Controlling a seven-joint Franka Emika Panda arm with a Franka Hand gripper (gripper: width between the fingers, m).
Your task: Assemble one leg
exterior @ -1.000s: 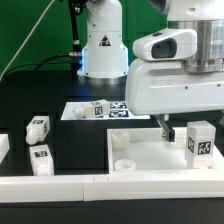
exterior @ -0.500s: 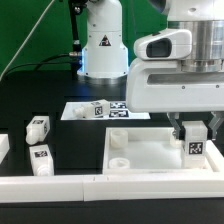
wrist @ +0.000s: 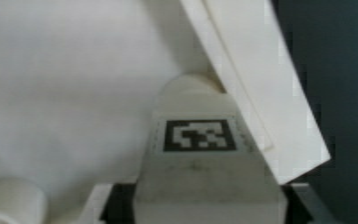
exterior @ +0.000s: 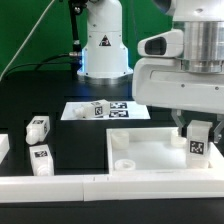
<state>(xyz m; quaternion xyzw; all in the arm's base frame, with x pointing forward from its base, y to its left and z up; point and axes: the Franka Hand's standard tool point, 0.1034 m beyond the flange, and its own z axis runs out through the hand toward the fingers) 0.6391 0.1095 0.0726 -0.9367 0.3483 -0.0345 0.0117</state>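
My gripper [exterior: 198,132] is shut on a leg [exterior: 199,142], a white chunky peg with a black-and-white tag, held upright at the near right corner of the white square tabletop [exterior: 150,156]. In the wrist view the leg [wrist: 197,140] fills the space between my two dark fingers [wrist: 123,205], and its far end sits against the tabletop's raised rim [wrist: 247,80]. A round corner socket [wrist: 5,200] shows beside it. Whether the leg's base touches the tabletop is hidden.
Two more legs [exterior: 37,128] [exterior: 42,158] lie on the black table at the exterior view's left. A third [exterior: 97,110] rests on the marker board [exterior: 120,108]. A white rail [exterior: 90,185] runs along the front. The robot base [exterior: 102,45] stands behind.
My gripper turned over the leg standing at the tabletop's right corner, and its fingers closed on the leg's sides.
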